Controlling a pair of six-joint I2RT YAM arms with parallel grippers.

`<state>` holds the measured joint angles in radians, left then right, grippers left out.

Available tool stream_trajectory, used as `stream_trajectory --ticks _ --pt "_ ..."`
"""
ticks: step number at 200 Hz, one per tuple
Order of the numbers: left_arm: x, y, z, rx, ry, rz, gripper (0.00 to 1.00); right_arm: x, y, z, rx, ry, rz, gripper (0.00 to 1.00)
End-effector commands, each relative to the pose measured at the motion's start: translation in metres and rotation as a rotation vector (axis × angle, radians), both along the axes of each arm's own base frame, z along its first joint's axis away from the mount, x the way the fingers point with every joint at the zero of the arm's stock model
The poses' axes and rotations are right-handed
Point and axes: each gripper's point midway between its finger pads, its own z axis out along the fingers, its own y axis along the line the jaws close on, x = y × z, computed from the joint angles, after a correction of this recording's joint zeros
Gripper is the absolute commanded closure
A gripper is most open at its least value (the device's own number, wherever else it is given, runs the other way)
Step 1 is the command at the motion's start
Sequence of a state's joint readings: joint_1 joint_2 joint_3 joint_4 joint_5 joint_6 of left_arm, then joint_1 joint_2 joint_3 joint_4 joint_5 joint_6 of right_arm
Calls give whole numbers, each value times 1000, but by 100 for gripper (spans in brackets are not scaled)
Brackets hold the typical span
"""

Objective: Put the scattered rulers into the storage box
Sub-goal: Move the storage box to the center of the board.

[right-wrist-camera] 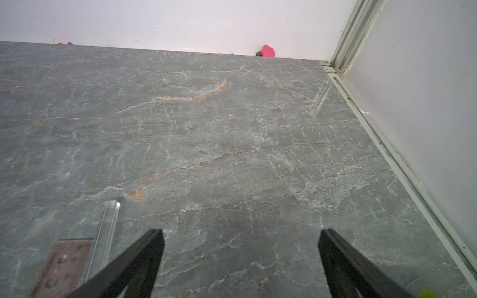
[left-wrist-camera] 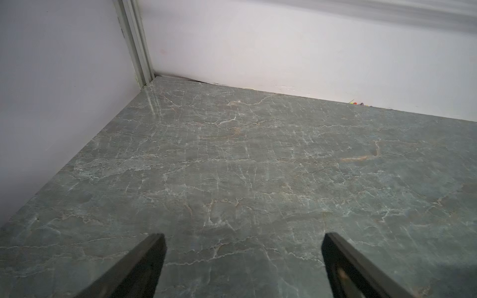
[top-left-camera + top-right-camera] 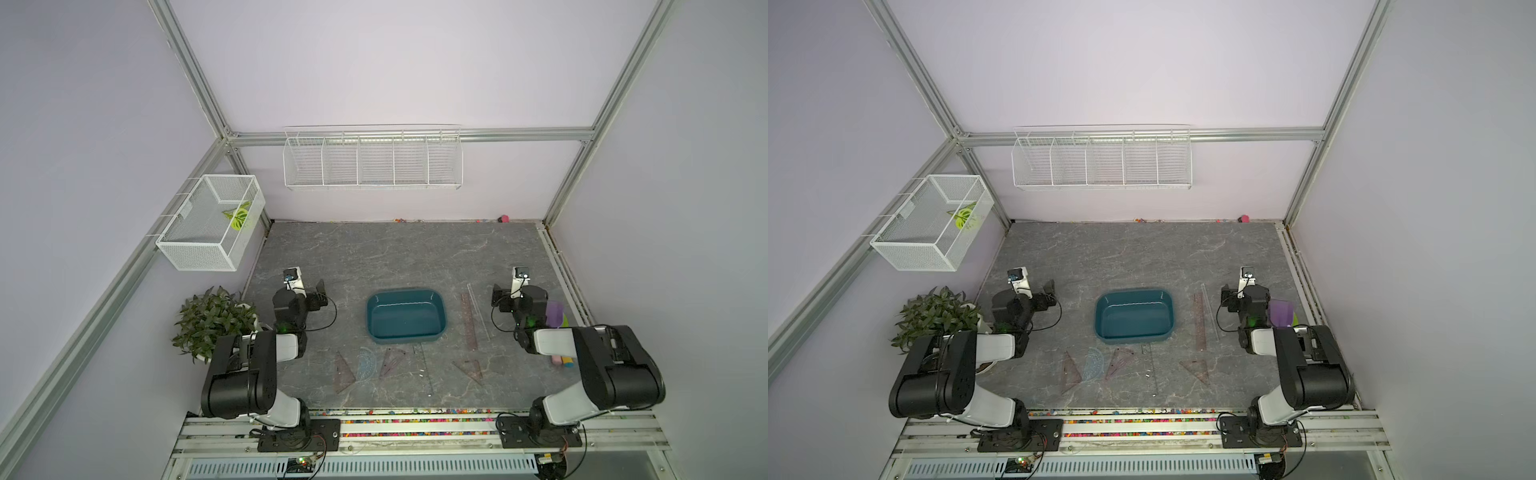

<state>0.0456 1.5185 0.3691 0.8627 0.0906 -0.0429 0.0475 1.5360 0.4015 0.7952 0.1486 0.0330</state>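
Rulers (image 3: 1200,322) all lie on the table (image 3: 395,257) and the storage box (image 3: 399,338) at its middle is empty, so I judge no pick has begun. The left gripper (image 2: 242,236) hangs with fingers wide apart. Then come three triangles (image 3: 344,372) (image 3: 392,360) (image 3: 469,368), one protractor (image 3: 366,363), two clear strips (image 3: 424,370) (image 3: 478,311) and one brown strip (image 3: 469,320). The right gripper (image 1: 241,232), fingers also apart, is just beside these last two; next it must catch a thin flat edge.
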Motion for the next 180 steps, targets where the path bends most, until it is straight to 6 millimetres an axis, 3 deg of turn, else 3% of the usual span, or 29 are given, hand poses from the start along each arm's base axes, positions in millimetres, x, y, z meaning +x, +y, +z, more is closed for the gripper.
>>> stream_trajectory --ticks 1,150,160,180 --pt "3 2 10 11 -30 6 0 3 0 9 3 -22 -5 1" --pt "3 2 10 9 -29 5 0 2 -1 9 10 -24 4 1" --pt "4 4 13 27 -41 12 0 1 -9 17 -3 -57 -51 1" --pt "9 34 32 40 37 267 0 -10 -18 50 -57 -85 -154 1"
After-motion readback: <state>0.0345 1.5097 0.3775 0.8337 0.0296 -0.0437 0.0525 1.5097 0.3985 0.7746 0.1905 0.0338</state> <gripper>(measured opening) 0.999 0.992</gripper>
